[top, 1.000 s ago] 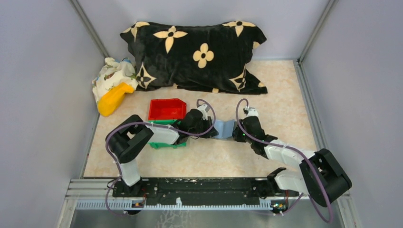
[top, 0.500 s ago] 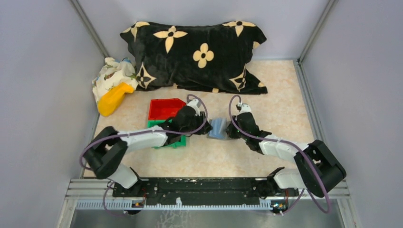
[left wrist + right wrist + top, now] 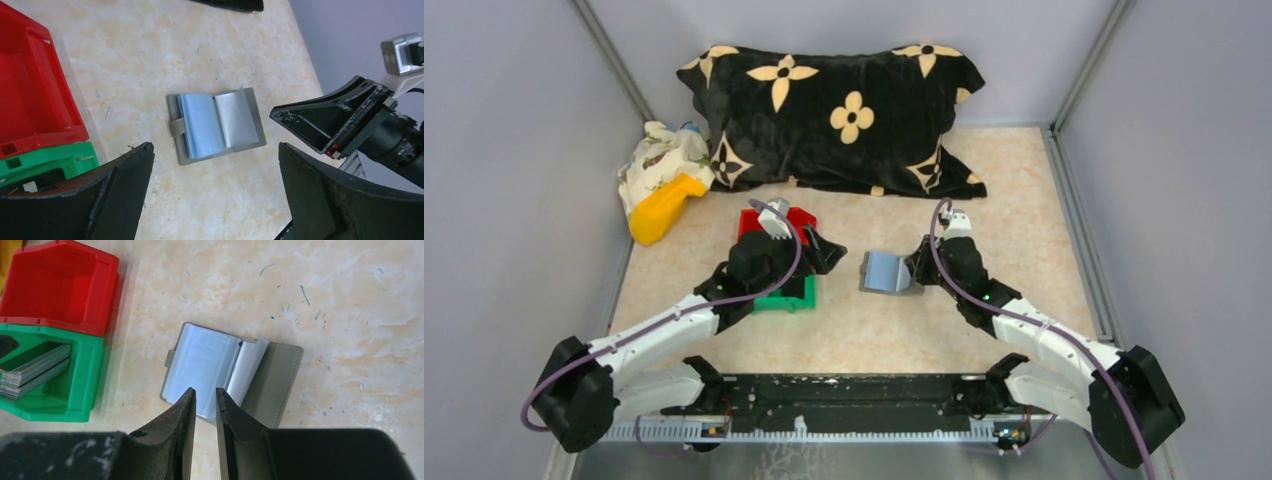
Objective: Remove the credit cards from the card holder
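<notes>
The card holder (image 3: 886, 272) lies open and flat on the table between my two grippers, a grey cover with blue-grey plastic sleeves (image 3: 202, 122) showing. Whether credit cards sit in the sleeves I cannot tell. A stack of credit cards (image 3: 35, 371) lies in the green bin (image 3: 75, 390). My left gripper (image 3: 821, 250) hangs to the holder's left, jaws wide open and empty (image 3: 215, 149). My right gripper (image 3: 914, 272) sits at the holder's right edge; in its wrist view the fingertips (image 3: 205, 392) stand a narrow gap apart above the sleeves, with nothing between them.
A red bin (image 3: 802, 216) sits against the green bin (image 3: 796, 298) under the left arm. A black flowered pillow (image 3: 834, 110) fills the back. A yellow object (image 3: 662, 208) and a patterned cloth (image 3: 659, 155) lie at the back left. Grey walls close in both sides.
Both grippers let go of the card holder, which now lies flat. The left gripper opened wide and drew back to the left; the right opened slightly.
</notes>
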You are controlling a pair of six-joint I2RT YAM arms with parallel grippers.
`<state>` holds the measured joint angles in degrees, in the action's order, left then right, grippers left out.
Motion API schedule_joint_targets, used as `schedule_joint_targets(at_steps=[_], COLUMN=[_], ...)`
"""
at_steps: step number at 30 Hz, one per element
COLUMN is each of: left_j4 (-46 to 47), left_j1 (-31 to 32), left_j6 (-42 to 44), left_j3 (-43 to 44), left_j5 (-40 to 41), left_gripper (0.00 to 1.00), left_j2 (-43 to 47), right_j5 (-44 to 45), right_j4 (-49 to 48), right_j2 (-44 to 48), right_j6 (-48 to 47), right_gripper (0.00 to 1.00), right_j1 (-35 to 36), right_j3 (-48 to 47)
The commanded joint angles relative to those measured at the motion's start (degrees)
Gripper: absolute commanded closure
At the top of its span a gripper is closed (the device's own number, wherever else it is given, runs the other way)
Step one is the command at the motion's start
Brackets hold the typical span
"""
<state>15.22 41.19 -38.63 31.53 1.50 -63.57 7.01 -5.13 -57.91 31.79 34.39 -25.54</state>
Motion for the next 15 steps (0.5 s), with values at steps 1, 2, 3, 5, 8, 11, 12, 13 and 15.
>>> schedule_joint_targets(at_steps=[1,2,3,5,8,11,12,13,15], left_j4=[-2.37,-3.72,-5.06,-8.69,-11.93,-13.8,-14.13,-14.3,-14.75], left_j1=[0.21,0.21,0.21,0.21,0.21,0.21,0.21,0.21,0.21], left_j6=[2.37,2.52,2.87,3.31,4.26,4.58,4.56,4.49,4.81], left_j3=[1.54,1.94,2.34,2.81,2.75,2.13,1.87,1.65,1.71], left_j5=[3.12,3.83,4.64,7.09,9.52,10.62,10.89,11.17,10.82], left_gripper=[0.01,0.01,0.01,0.01,0.01,0.01,0.01,0.01,0.01], left_j2=[4.76,5.78,6.47,8.16,11.26,14.58,15.43,16.1,16.9], right_j5=[2.7,2.83,2.91,3.12,3.43,3.37,3.19,2.89,2.42], right_j4=[2.51,2.69,2.78,2.84,2.63,2.29,2.23,2.23,2.07], right_j2=[2.99,3.36,3.6,3.87,3.78,3.52,3.44,3.43,3.54], right_j6=[-1.71,-1.67,-1.66,-1.81,-1.86,-1.97,-1.98,-1.99,-1.92], right_gripper=[0.78,0.77,0.77,0.77,0.77,0.77,0.77,0.77,0.77], right_j1=[0.47,0.5,0.49,0.48,0.48,0.42,0.45,0.48,0.48], right_j3=[-3.2,-3.14,-3.06,-2.66,-2.15,-2.16,-2.16,-2.26,-2.28])
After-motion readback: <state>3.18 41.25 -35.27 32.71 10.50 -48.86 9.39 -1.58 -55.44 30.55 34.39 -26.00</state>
